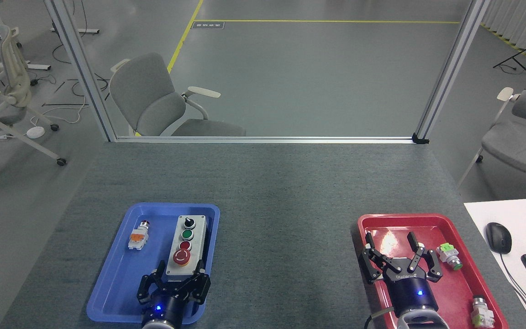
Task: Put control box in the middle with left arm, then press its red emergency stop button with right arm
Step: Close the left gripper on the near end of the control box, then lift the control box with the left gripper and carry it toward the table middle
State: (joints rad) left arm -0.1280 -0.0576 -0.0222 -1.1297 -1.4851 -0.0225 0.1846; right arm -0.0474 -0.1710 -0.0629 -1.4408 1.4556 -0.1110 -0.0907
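**Box in the blue tray, left jaws straddling its near end**

The control box [186, 246] lies lengthwise in the blue tray [112, 292], toward its right side, with its big red button [181, 257] at the near end. The left gripper [178, 277] has its jaws spread either side of that near end; from this angle I cannot be sure whether the fingers touch the box walls or stand just clear.

The box looks rigid, a hard shell on a black base, likely of moderate weight and smooth-sided, so it could slip or pivot if pinched only at one end. The flat long walls, low near the base, seem the best hold; the knob and buttons on top should be kept clear of the fingers. A small white-and-orange switch [137, 238] lies apart, to the left in the same tray.

The right gripper [391, 249] hangs over the red tray [364, 228], jaws spread and holding nothing.

Between the trays the desk [286, 237] is bare dark-grey felt, probably grippy enough to steady the box under a press. Beyond the desk's far edge are a metal frame, chairs [162, 100] and open floor.
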